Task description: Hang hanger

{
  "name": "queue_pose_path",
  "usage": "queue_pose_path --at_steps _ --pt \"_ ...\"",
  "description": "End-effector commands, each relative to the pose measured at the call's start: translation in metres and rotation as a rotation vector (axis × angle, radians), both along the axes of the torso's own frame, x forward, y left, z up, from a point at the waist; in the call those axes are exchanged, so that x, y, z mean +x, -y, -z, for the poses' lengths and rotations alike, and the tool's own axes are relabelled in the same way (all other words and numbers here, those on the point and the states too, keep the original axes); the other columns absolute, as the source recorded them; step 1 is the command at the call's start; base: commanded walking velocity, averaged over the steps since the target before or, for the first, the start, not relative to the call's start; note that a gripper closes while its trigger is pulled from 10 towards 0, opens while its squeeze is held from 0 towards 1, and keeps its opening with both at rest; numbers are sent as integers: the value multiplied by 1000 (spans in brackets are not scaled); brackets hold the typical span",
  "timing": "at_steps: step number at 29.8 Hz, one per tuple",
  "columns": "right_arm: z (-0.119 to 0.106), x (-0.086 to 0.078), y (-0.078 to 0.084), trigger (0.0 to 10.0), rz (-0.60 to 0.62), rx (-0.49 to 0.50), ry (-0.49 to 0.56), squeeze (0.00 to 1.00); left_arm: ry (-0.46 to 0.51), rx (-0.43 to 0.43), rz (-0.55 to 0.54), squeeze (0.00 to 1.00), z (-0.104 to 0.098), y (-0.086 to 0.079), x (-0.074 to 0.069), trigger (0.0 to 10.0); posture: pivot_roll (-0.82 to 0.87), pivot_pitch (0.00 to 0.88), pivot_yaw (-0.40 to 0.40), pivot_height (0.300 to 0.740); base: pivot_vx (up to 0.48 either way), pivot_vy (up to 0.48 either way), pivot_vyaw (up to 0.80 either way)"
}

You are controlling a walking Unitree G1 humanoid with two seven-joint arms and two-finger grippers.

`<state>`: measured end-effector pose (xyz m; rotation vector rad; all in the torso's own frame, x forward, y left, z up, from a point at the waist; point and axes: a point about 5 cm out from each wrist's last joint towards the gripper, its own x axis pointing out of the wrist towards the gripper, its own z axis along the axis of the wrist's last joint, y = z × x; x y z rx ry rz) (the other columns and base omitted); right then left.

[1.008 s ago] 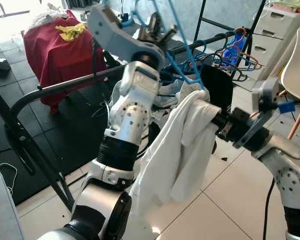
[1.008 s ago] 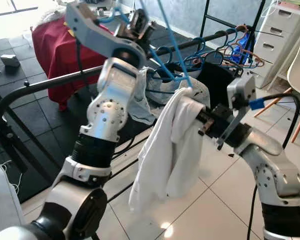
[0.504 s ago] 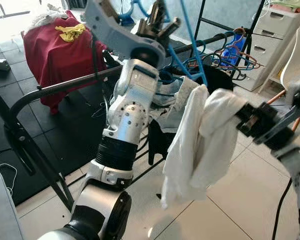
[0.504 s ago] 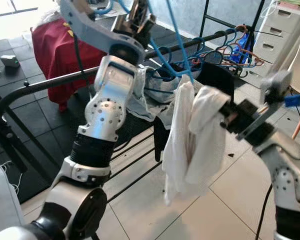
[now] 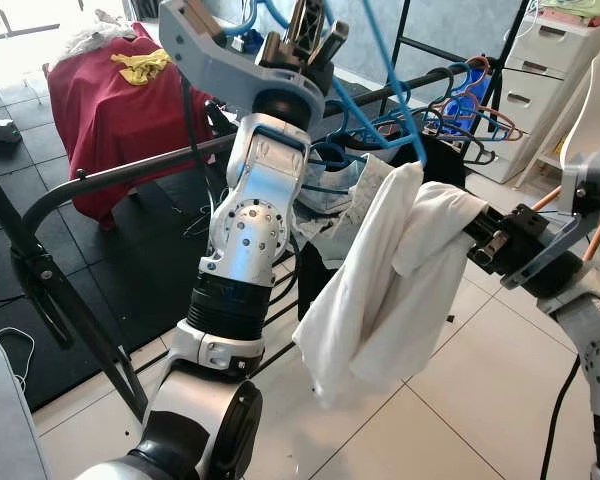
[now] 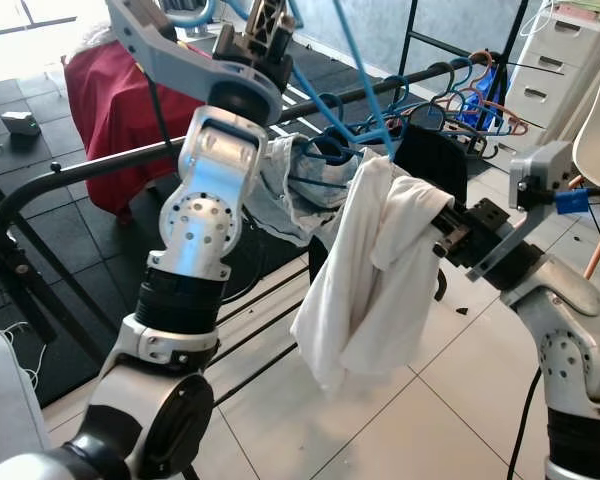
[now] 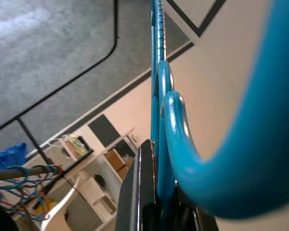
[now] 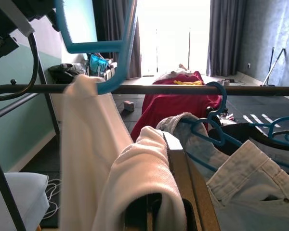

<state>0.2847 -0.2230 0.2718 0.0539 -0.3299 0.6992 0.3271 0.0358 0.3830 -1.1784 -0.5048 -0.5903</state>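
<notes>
Holding the blue hanger (image 5: 380, 75) high in my left claw (image 5: 305, 35), I judge the job about half done: the hanger is lifted and carries the white shirt (image 5: 380, 290), but its hook is not yet over the rail (image 6: 400, 82). My left claw's fingers are closed on the hanger near its hook; in the left wrist view the blue wire runs straight between them. From there one arm of the hanger slopes down to the shirt, whose shoulder hangs from its lower end while the rest droops toward the tiled floor (image 5: 450, 420). Behind it, the rail already bears a row of blue hangers (image 6: 460, 90) and some clothes, among them a pale denim piece (image 8: 250, 183).

Further right, my right claw (image 5: 480, 240) is pushed into the shirt's other shoulder. Cloth is bunched over its fingers, so I take it to be gripping the shirt, though the fingertips themselves are buried and I cannot tell how far they stand apart.

What is left, as I see it: settle the shirt on the hanger, let go with the right, and bring the hook onto the rail.

Hard to make out: the hanger's hook runs off the top of both eye views, so where it sits relative to the rail is unclear. Whether the far shoulder is actually seated on the hanger is hidden by the folds.
</notes>
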Motion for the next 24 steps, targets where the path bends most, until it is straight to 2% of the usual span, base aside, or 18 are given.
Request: queue_pose_path --at_steps 1,7,11,19,23,24 --pt "-7 1 4 0 28 7 33 0 -60 -96 167 0 16 35 -14 10000 -101 82 1 740 0 0 0" --pt "-6 4 5 0 50 -1 26 0 -55 -100 204 0 17 36 -16 10000 -98 85 0 740 0 0 0" --pt "9 8 -14 0 -12 -111 -32 0 -70 -99 233 0 16 48 -19 10000 -97 88 -2 740 0 0 0" --pt "11 9 -22 0 -45 -127 -37 0 -130 -106 242 0 19 57 -15 10000 -101 89 2 740 0 0 0" --pt "11 10 -25 0 -62 -134 -38 0 -122 -76 280 0 21 68 -22 10000 -99 91 -1 740 0 0 0" --pt "11 9 -29 0 -88 -147 -42 0 -96 -49 295 0 21 72 -28 10000 -100 93 -1 740 0 0 0"
